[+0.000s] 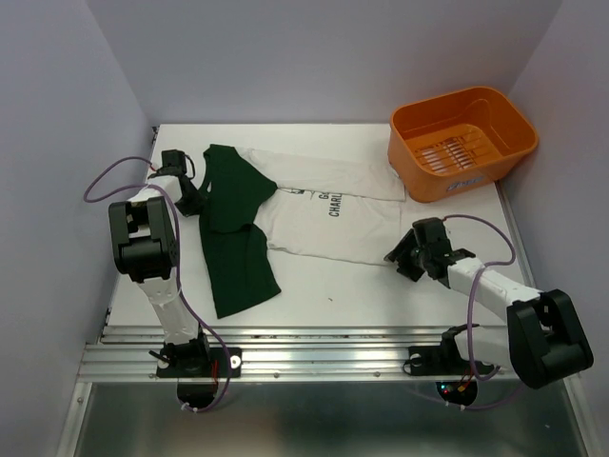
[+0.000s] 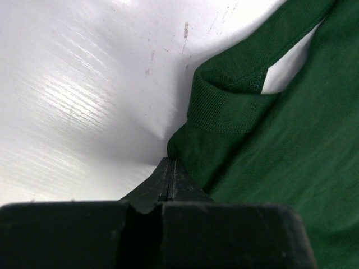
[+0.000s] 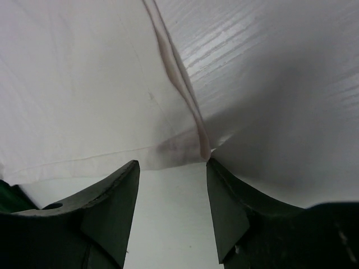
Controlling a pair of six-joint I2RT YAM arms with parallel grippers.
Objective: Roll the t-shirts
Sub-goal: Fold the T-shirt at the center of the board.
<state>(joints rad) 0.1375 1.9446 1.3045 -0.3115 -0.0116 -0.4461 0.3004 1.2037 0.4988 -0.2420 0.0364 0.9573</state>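
**Clerk:** Entry one, the cloth. Where does it lie?

**Keeper:** White t-shirt (image 1: 324, 214), flat on the table (image 1: 362, 295), long axis left to right. Dark green t-shirt (image 1: 233, 219), long axis far to near, laid across the white one's left end, its tail reaching toward the near edge.

**Clerk:** Entry two, the claws.

**Keeper:** Left gripper (image 2: 170, 165): jaws closed tight, and a fold of green edge appears pinched at the very tips, on the green shirt's far left side. Right gripper (image 3: 171, 162): jaws parted and holding nothing. It sits at the white shirt's near right corner, with the hem edge running up between the fingers and close against the right one.

**Clerk:** Which way is the cloth from each?

**Keeper:** From the left claw the green shirt spreads right and near. From the right claw the white shirt spreads left and far. Each arm is nearer its own garment.

**Clerk:** Entry three, edges and room.

**Keeper:** Orange basket (image 1: 428, 181), far right, just beside the white shirt's far right corner; whether they touch I cannot tell. The side wall stands close on the left claw's left. Bare table lies near, between the arms.

**Clerk:** Judgement?

**Keeper:** Any roll likely needs the overlap cleared first. The open room is nearward, so drawing the cloth that way looks safest.
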